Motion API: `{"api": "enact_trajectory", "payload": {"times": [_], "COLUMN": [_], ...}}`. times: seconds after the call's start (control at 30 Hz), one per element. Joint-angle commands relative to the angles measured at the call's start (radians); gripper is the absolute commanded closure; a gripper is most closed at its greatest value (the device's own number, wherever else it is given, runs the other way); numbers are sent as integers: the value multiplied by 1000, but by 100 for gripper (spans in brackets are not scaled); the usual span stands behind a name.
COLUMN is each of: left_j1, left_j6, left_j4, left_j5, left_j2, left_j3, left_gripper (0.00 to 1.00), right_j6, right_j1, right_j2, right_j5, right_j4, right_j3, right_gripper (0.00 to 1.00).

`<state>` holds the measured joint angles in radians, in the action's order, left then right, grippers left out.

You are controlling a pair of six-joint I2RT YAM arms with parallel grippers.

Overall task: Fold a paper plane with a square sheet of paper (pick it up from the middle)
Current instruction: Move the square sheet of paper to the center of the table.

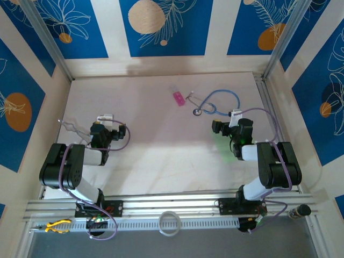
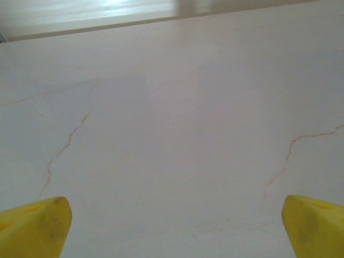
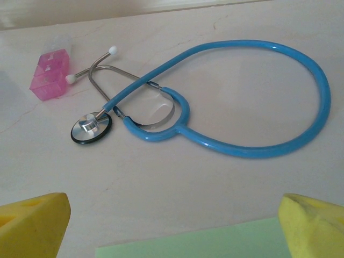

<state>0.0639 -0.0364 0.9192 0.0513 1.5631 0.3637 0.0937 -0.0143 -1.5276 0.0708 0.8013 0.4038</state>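
Left wrist view: left end effector (image 2: 173, 228) spread wide, empty, above bare counter (image 2: 172, 107). Right wrist view: pink block (image 3: 48, 75) far left, blue stethoscope (image 3: 247, 153) beside it; right end effector (image 3: 172, 226) wide, empty, green sheet of paper (image 3: 199, 242) flat between its tips.

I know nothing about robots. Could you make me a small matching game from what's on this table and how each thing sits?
1 blue rubber-tubed stethoscope
2 small pink plastic block
3 light-green paper sheet
4 left gripper

a open, over bare table
b close under the right gripper
c beside the stethoscope's earpieces
d curled in a loop

Pairs: 1-d, 2-c, 3-b, 4-a.
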Motion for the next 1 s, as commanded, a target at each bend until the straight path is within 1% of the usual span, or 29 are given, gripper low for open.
{"api": "enact_trajectory", "payload": {"times": [0.0, 0.17, 0.23, 0.37, 0.47, 0.53, 0.67, 0.73, 0.77, 0.8, 0.83, 0.87, 0.9, 0.93, 0.97], "left_j1": [4, 1, 2, 2, 2, 2, 2, 2, 2, 2, 1, 1, 2, 2, 2], "left_j6": [-16, -17, -17, -17, -9, 1, 34, 82, 110, 144, 187, 226, 275, 328, 359], "left_j4": [3, 4, 8, 84, 150, 115, -73, -249, -340, -436, -533, -608, -690, -777, -849], "left_j5": [-29, -30, -27, -34, -18, 15, 97, 149, 169, 190, 214, 238, 255, 260, 250], "left_j2": [-2, -2, -2, -17, -44, -100, -243, -329, -361, -389, -412, -428, -446, -461, -474], "left_j3": [17, 17, 16, -33, -75, -83, -54, -4, 28, 64, 99, 129, 162, 192, 218], "left_gripper": [0, 0, 0, 0, 0, 0, 0, 0, 0, 0, 0, 0, 0, 0, 0], "right_j6": [-26, -29, -28, -24, -4, 39, 154, 200, 244, 337, 410, 406, 389, 408, 429], "right_j1": [-10, -10, -9, -7, 2, 18, 59, 87, 98, 122, 158, 200, 244, 279, 305], "right_j2": [17, 22, 35, 73, 122, 170, 232, 264, 277, 283, 276, 259, 236, 212, 193], "right_j5": [6, 1, -3, -4, 4, 10, -1, -66, -65, -39, -60, -155, -276, -360, -410], "right_j4": [38, 43, 19, -46, -149, -301, -562, -657, -730, -834, -907, -947, -981, -1006, -1020], "right_j3": [-10, -15, -8, 11, 39, 90, 171, 192, 217, 257, 290, 314, 337, 353, 361], "right_gripper": [1, 1, 1, 1, 1, 1, 1, 1, 1, 1, 1, 1, 1, 1, 1]}}
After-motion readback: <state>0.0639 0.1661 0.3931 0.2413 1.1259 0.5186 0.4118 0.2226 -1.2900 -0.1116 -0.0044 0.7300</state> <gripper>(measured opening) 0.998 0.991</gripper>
